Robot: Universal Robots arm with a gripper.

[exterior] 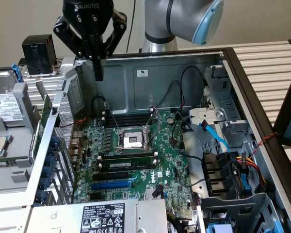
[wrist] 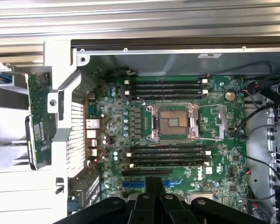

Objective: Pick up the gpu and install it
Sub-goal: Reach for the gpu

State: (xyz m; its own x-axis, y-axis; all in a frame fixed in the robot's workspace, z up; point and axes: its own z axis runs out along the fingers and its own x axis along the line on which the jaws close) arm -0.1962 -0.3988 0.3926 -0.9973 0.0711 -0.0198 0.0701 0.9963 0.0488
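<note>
Pincer [exterior: 98, 73]: shut, with the two fingertips pressed together and nothing held between them.
Pincer position: it hung pointing down high over the motherboard inside the open computer case [exterior: 174, 77] and touching nothing.
Gpu [exterior: 45, 119]: it stood on edge outside the case, just beside the perforated rear wall, well apart from the pincer; in the wrist view its green board [wrist: 39, 112] leaned along the outer face of that wall.
Motherboard [exterior: 136, 160]: it lay flat on the case floor, with the CPU socket [exterior: 133, 141] uncovered near its middle.
RAM sticks [exterior: 128, 162]: seated in the dark slots beside the socket.
Blue slot [exterior: 111, 185]: on the motherboard's near part, between the dark slots and the labelled power supply [exterior: 104, 216]; in the wrist view the closed fingertips [wrist: 159, 184] overlapped it.
Cables [exterior: 218, 141]: blue and black leads ran through the drive bay at the exterior view's right.
Heatsink [exterior: 39, 53]: a black block on the tabletop [exterior: 266, 58] beyond the case.
</note>
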